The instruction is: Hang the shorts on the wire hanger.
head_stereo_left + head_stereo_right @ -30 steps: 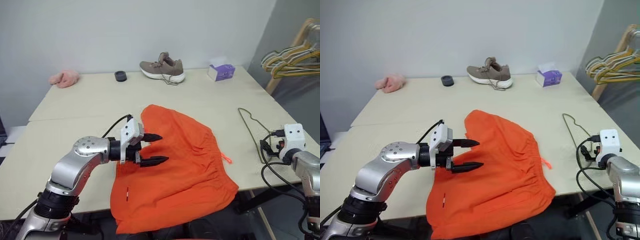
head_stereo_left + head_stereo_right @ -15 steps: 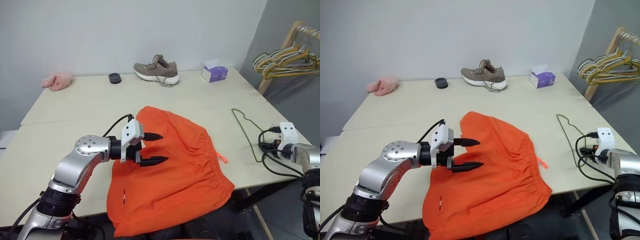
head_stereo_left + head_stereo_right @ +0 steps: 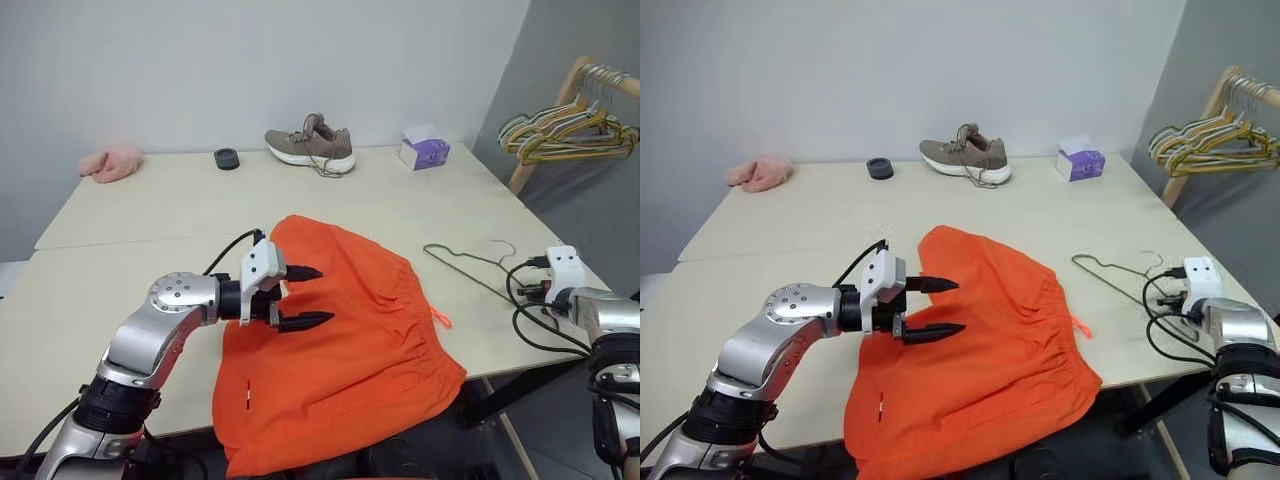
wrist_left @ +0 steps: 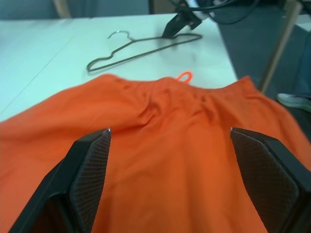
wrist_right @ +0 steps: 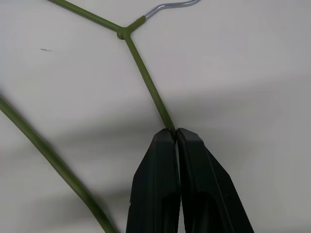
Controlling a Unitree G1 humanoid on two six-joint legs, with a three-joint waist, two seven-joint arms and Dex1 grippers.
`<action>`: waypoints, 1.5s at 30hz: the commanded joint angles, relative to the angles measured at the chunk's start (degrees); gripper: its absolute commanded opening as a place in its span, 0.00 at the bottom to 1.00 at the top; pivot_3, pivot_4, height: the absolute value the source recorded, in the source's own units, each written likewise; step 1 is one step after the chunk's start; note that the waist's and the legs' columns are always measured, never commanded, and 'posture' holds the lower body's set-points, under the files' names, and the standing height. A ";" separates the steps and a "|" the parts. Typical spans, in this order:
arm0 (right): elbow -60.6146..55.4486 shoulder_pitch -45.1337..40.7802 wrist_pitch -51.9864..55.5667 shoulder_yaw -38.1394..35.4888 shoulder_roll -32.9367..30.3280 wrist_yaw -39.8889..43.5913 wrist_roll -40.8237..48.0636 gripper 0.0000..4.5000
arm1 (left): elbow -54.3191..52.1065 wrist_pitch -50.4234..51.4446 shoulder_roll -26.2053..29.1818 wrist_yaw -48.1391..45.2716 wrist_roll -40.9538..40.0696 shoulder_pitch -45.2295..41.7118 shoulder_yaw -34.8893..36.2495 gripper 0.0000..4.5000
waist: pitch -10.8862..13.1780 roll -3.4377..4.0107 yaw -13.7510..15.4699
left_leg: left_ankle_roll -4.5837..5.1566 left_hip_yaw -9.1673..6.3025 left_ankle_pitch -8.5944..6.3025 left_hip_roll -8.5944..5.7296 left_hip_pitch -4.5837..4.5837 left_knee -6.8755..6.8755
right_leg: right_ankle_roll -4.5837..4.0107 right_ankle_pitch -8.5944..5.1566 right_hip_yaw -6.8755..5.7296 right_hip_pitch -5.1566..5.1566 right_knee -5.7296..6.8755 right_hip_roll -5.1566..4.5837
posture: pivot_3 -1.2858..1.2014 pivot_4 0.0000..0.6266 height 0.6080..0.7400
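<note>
Your shorts [image 3: 340,340] lie spread flat on the near part of the tabletop [image 3: 150,215], waistband toward the right, with their lower edge hanging over the front edge. An orange drawstring loop [image 3: 442,320] pokes out beside the waistband. Just to the right of them, the wire hanger [image 3: 470,268] lies on the tabletop, apart from the cloth, its hook pointing toward the far side.

Your right tool [image 5: 176,133] sits at the right edge of the tabletop with its two black fingers pressed together on one olive-green arm of the wire hanger, close below the twisted neck. Your left tool [image 3: 305,297] hovers over the left half of the shorts, pointing right across them, its fingers [image 4: 92,165] spread wide with nothing between them.

Along the far edge of the tabletop you have a pink fluffy cloth [image 3: 110,162], a small black ring [image 3: 227,158], a tan sneaker [image 3: 311,144] and a purple tissue box [image 3: 424,152]. A bunch of coloured hangers [image 3: 565,128] hangs on a wooden rack [image 3: 545,120] off to the right.
</note>
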 commanded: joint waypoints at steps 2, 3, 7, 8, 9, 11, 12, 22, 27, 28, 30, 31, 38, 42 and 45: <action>-5.94 -0.13 -2.91 -0.40 -0.27 -0.19 -0.23 0.00 | 3.10 -2.13 -1.22 3.52 2.12 -2.96 2.44 1.00 | 0.45 0.70 0.01 | 0.00 0.04 0.00 -0.03 -0.17 -0.01 | 0.05 0.03 0.04 -0.23 0.08 0.02 | 0.42 0.07 1.00; -6.82 0.08 -2.40 -0.64 -0.34 0.15 0.15 0.00 | 3.43 -2.14 -1.39 3.86 2.17 -3.18 2.59 1.00 | 0.61 0.96 0.07 | 0.00 0.04 0.00 -0.05 -0.22 -0.01 | 0.06 0.03 0.05 -0.30 0.10 0.02 | 0.42 0.07 1.00; -14.29 3.28 1.79 -1.47 -1.22 2.33 1.93 0.00 | 3.21 -1.26 -1.64 3.75 1.71 -3.48 2.53 1.00 | 0.71 1.30 0.29 | 0.00 0.02 0.00 -0.09 -0.24 -0.15 | 0.08 0.03 0.04 -0.36 0.16 0.01 | 0.42 0.07 1.00; -16.32 4.49 2.70 -1.73 -1.29 2.52 2.20 0.00 | 2.86 -1.04 -1.69 3.74 1.65 -3.33 2.38 1.00 | 0.72 1.32 0.32 | 0.00 0.02 0.00 -0.09 -0.24 -0.19 | 0.08 0.03 0.04 -0.37 0.15 0.01 | 0.42 0.07 1.00; -18.34 5.70 3.41 -2.02 -1.41 2.68 2.41 0.00 | 2.55 -0.82 -1.75 3.84 1.60 -3.21 2.28 1.00 | 0.73 1.33 0.35 | 0.01 0.02 0.00 -0.10 -0.25 -0.20 | 0.08 0.03 0.03 -0.38 0.15 0.00 | 0.42 0.07 1.00; -21.35 7.46 3.67 -2.60 -1.61 2.10 2.30 0.00 | 2.29 -0.58 -1.87 4.04 1.62 -3.16 2.25 1.00 | 0.75 1.37 0.37 | 0.01 0.03 -0.01 -0.12 -0.25 -0.21 | 0.09 0.02 0.03 -0.38 0.14 -0.03 | 0.42 0.07 1.00; -22.37 8.04 3.70 -2.77 -1.71 1.86 2.24 0.00 | 2.21 -0.51 -1.90 4.10 1.64 -3.14 2.26 1.00 | 0.77 1.38 0.37 | 0.02 0.04 -0.01 -0.13 -0.25 -0.20 | 0.17 -0.03 0.04 -0.37 0.14 -0.04 | 0.42 0.08 1.00; -25.04 11.67 8.93 -2.56 -3.30 3.82 3.00 0.05 | 0.96 1.60 -2.29 2.92 0.36 -3.46 1.72 1.00 | 0.82 1.47 0.21 | 0.04 0.12 0.00 -0.19 -0.17 -0.13 | 0.23 -0.01 0.04 -0.36 0.14 -0.04 | 0.41 0.08 1.00; -25.36 11.54 9.66 -2.01 -3.90 4.67 3.01 0.38 | -2.52 4.03 -1.36 0.11 -2.47 -1.96 1.69 1.00 | 0.81 1.48 0.06 | 0.04 0.15 0.00 -0.19 -0.17 -0.14 | 0.24 -0.01 0.06 -0.37 0.14 -0.03 | 0.41 0.08 1.00; -25.27 11.35 9.41 -1.78 -4.01 4.75 2.76 0.46 | -3.04 4.19 -1.09 -0.44 -2.69 -1.72 1.66 1.00 | 0.82 1.48 0.08 | 0.04 0.16 0.00 -0.19 -0.16 -0.13 | 0.24 -0.01 0.07 -0.37 0.14 -0.03 | 0.42 0.08 1.00; -24.43 10.52 8.28 -0.89 -4.47 5.43 2.03 0.62 | -3.46 4.34 -0.81 -0.93 -2.85 -1.58 1.71 1.00 | 0.82 1.48 0.06 | 0.04 0.15 0.00 -0.18 -0.16 -0.13 | 0.23 -0.01 0.05 -0.37 0.15 -0.03 | 0.42 0.08 1.00; -23.66 9.90 7.80 -0.45 -4.72 5.74 1.69 0.70 | -3.55 4.47 -0.81 -0.89 -2.94 -1.64 1.82 1.00 | 0.81 1.49 0.05 | 0.04 0.16 0.00 -0.18 -0.14 -0.13 | 0.23 -0.01 0.06 -0.36 0.15 -0.02 | 0.42 0.08 1.00; -7.79 -0.29 3.09 4.21 -5.81 9.61 -1.36 0.77 | -2.83 3.61 -0.94 -1.38 -2.05 -2.54 1.46 1.00 | 0.87 1.52 -0.02 | 0.04 0.22 0.00 -0.19 -0.14 -0.13 | 0.23 0.00 0.08 -0.36 0.12 -0.02 | 0.42 0.09 1.00; 7.44 -8.65 0.00 8.81 -6.58 14.60 -4.80 0.77 | -2.17 2.75 -0.89 -1.98 -1.57 -2.61 1.10 1.00 | 0.93 1.57 -0.02 | 0.04 0.23 -0.01 -0.20 -0.12 -0.14 | 0.23 0.00 0.08 -0.35 0.10 -0.02 | 0.42 0.09 1.00; 15.56 -11.90 -2.75 13.45 -7.17 19.59 -8.55 0.69 | -2.06 2.23 -0.74 -2.29 -1.39 -2.33 1.02 1.00 | 0.93 1.57 -0.01 | 0.04 0.21 0.00 -0.19 -0.12 -0.14 | 0.22 0.00 0.06 -0.34 0.10 -0.02 | 0.42 0.09 1.00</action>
